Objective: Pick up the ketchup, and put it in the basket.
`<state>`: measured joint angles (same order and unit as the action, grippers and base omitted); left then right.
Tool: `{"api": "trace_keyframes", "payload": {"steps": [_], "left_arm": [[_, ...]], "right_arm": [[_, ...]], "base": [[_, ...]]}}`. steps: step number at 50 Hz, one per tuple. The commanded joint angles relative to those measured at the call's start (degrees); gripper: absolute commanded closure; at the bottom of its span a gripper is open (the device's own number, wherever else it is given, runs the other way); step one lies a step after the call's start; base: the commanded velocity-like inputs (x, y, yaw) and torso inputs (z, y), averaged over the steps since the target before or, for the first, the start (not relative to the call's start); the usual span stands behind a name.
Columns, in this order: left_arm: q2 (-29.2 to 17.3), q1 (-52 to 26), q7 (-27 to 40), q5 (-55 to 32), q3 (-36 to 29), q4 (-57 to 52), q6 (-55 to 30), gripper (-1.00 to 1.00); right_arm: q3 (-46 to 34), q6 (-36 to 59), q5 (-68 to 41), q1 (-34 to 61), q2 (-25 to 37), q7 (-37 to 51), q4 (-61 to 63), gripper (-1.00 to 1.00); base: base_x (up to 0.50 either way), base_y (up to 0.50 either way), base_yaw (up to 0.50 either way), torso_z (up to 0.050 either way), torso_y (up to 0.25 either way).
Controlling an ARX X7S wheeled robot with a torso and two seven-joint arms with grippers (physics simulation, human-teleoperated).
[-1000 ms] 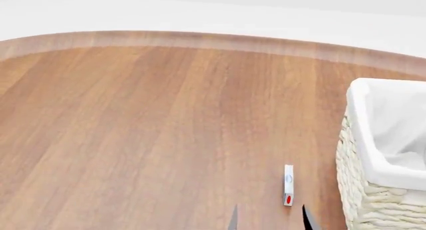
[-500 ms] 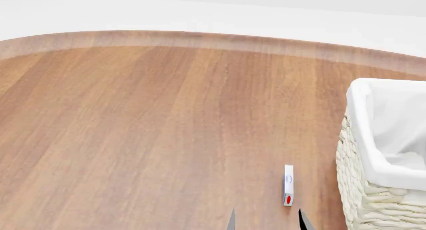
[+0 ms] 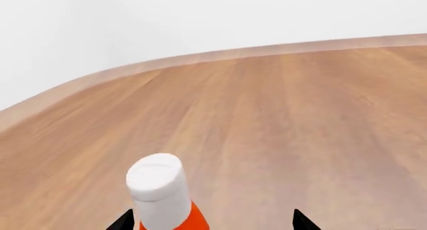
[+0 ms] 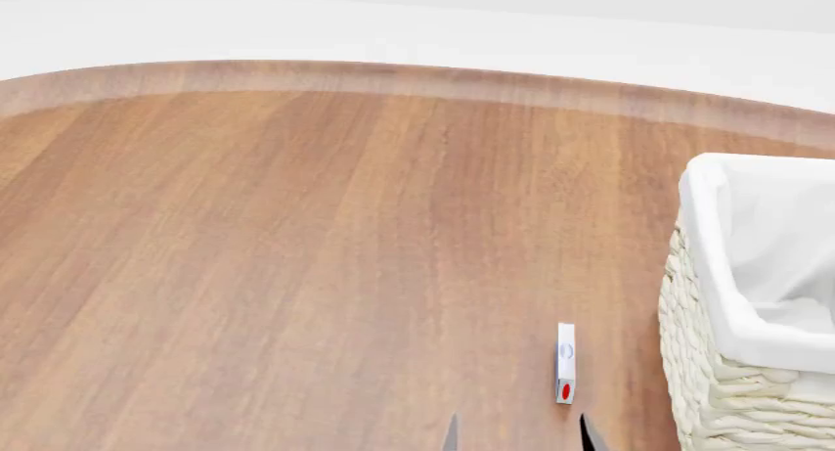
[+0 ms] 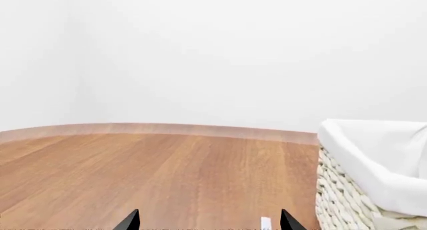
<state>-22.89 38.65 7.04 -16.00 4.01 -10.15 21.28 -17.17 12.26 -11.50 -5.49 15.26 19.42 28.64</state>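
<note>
In the left wrist view the ketchup (image 3: 160, 190) stands upright, showing its tall white cap and a bit of orange-red shoulder. My left gripper (image 3: 210, 222) is open around it, with the bottle close to one black fingertip (image 3: 123, 221) and a wide gap to the other. The basket (image 4: 711, 275), cream wicker with a white cloth liner, stands at the right edge of the head view and appears as the basket (image 5: 343, 200) in the right wrist view. My right gripper (image 4: 519, 436) is open and holds nothing, its tips at the bottom edge just left of the basket. The head view does not show the ketchup.
A small white block with a red dot (image 4: 565, 363) lies on the wooden table (image 4: 287, 255) just ahead of my right gripper's tips, left of the basket. The table's curved far edge (image 4: 391, 77) meets a white wall.
In the head view my right gripper's tips have slid back toward the bottom edge and slightly left. The basket and the small white block have not moved.
</note>
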Motion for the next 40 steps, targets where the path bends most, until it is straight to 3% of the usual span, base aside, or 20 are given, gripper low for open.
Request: {"api": "trace_keyframes", "payload": {"steps": [1, 10, 28, 40], "left_arm": [[0.85, -3.02, -2.36, -2.44, 0.16, 7.89, 3.75, -1.0], [0.9, -5.29, -4.4, -3.68, 0.3, 11.34, 6.75, -1.0], [3.84, -14.17, -13.66, -7.63, -0.78, 30.63, 17.68, -1.0], [5.49, -18.54, -15.98, -5.46, -0.42, 40.94, 24.47, -1.0]], "right_arm": [[-0.42, -0.46, -0.15, -0.1, 0.18, 0.21, -0.53, -1.0], [-0.61, -0.26, -0.42, 0.14, 0.43, 0.29, -0.55, -1.0], [-0.8, -0.59, -1.2, 0.4, 0.83, 0.27, -0.98, -1.0], [-1.17, -1.11, -1.25, 0.42, 0.96, 0.4, -1.49, -1.0]], "base": [[0.0, 0.0, 0.0, 0.0, 0.0], [0.0, 0.0, 0.0, 0.0, 0.0], [0.0, 0.0, 0.0, 0.0, 0.0], [0.0, 0.0, 0.0, 0.0, 0.0]]}}
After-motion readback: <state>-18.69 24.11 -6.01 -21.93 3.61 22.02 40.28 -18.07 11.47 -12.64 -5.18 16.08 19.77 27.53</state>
